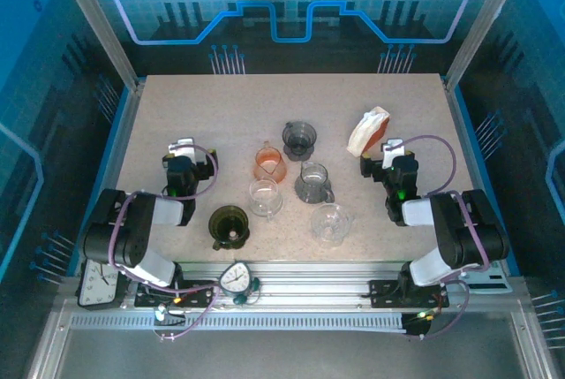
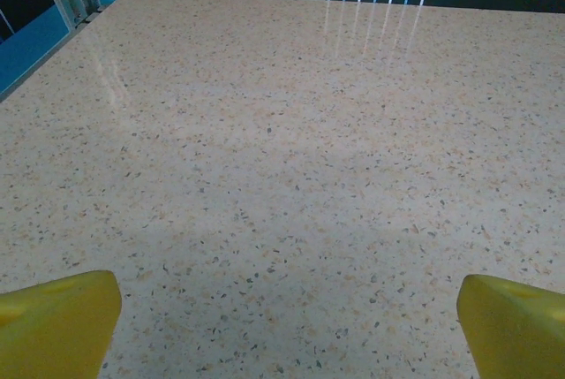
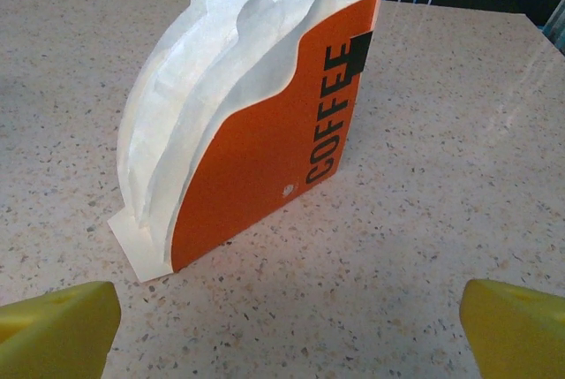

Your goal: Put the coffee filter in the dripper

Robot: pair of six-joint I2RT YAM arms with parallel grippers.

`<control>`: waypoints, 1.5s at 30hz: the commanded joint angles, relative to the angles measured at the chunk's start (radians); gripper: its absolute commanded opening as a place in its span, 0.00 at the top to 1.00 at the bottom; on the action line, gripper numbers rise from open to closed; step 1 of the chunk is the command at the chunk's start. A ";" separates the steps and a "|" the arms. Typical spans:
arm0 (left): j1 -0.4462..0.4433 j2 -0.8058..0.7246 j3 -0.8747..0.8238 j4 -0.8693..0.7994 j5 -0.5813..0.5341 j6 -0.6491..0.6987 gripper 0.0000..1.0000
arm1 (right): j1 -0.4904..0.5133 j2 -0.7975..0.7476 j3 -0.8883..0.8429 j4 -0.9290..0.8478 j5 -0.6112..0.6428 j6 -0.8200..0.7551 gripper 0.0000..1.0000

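Filter pack (image 3: 256,123), upright on its edge, stands just ahead of the right gripper (image 3: 287,330), jaws wide and empty; left gripper (image 2: 287,330), likewise spread, lies well apart.

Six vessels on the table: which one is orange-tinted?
The orange-tinted vessel stands at the left of the cluster, just behind a clear vessel. It is the only one with a warm colour; the rest are clear, grey or dark.

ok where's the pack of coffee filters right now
In the top view the filter pack stands far right, just ahead of the open right gripper, right of the rearmost dripper.
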 commanded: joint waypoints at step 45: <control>-0.296 -0.438 0.463 -1.175 0.374 -0.605 0.19 | 0.274 -0.518 0.315 -1.165 -0.065 0.439 0.00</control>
